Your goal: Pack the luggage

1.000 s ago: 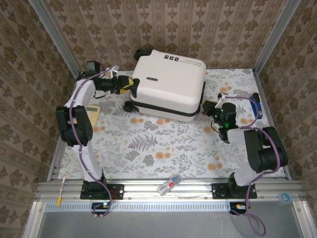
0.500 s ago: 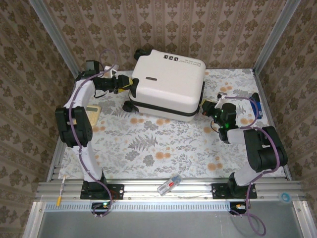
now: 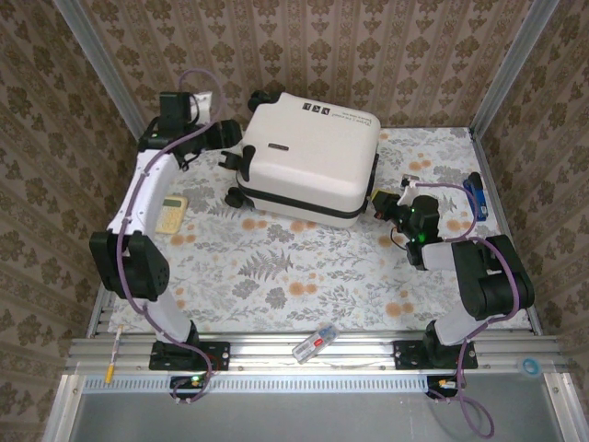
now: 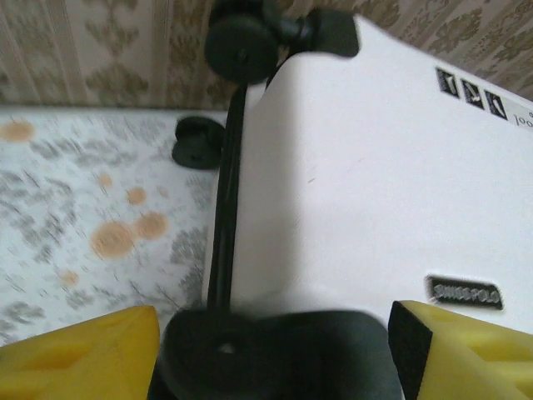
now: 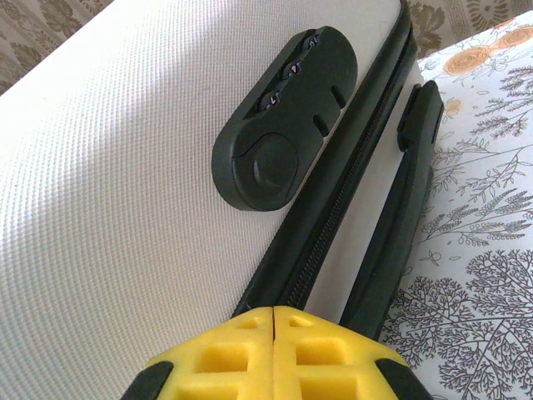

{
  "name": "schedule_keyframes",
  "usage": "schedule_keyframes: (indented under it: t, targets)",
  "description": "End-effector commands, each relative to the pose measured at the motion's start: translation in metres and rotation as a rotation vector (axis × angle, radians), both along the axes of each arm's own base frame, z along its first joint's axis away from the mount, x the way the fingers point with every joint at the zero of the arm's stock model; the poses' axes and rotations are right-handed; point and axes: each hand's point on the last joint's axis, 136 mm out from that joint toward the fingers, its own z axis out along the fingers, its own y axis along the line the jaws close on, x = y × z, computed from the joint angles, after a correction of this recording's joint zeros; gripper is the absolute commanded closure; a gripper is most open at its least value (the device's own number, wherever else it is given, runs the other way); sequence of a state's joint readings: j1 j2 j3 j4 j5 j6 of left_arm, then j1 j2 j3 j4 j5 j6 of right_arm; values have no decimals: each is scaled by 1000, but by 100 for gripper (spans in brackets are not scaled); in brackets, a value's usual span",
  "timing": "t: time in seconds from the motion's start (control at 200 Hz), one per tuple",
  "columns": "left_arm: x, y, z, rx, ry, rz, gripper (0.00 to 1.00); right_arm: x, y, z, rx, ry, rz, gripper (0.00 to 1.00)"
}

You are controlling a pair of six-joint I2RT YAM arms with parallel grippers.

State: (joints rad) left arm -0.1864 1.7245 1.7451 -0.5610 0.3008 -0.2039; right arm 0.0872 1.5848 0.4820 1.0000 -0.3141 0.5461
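Since a second back, the left arm has reared up higher over the wheel end of the suitcase (image 3: 308,152), and the left gripper (image 4: 273,342) has spread its fingers wider. The right arm crept a touch closer to the other end. The case itself looks like it barely shifted.

Right now the suitcase lies flat on the table (image 3: 304,276), toward the back wall, white shell up, wheels pointing left. The left fingers stand well apart with what I take for a black wheel (image 4: 275,367) sitting between them. It's too blurry to say if either pad touches it. The right gripper (image 5: 273,333) is pinched together with nothing in it, tips right up at the zipper (image 5: 333,217), near the combination lock (image 5: 283,125) and beside the black side handle (image 5: 404,208).

Handling-wise, my guess: it's a hard shell, stiff, won't give at all, and that finely textured plastic is probably slick for foam pads. It's way too wide to span, so forget grabbing the body. Better bets are the side handle, a wheel stem, or the lip along the zipper. Being bulky, it'll likely pivot or slide on the cloth rather than lift, and feel heavy for these arms if it's loaded.

As for contents: it's closed up, both halves together, and the zip line looks shut along the part I can see. No way to tell what's inside.
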Motion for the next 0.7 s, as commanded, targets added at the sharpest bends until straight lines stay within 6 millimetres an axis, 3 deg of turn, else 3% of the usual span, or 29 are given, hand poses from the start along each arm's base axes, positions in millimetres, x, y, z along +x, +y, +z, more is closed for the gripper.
schedule_keyframes:
  t: [0.0, 0.095, 0.145, 0.37, 0.475, 0.695]
  targets:
    - [-14, -10, 19, 221, -78, 49, 24, -1, 4, 25, -10, -107, 22, 100]
    - [-28, -61, 25, 304, -130, -49, 21, -1, 4, 25, -10, -103, 22, 100]
    - [-40, -100, 25, 345, -154, -123, 20, -1, 5, 24, -11, -101, 21, 100]
    - [-77, -225, 8, 516, -204, -355, 17, -4, 7, 21, -7, -91, 29, 100]
    - [-83, -257, -14, 588, -176, -405, 17, -7, 8, 19, -12, -86, 33, 100]
    - [-95, -290, -43, 654, -160, -466, 16, -12, 11, 15, -28, -67, 46, 100]
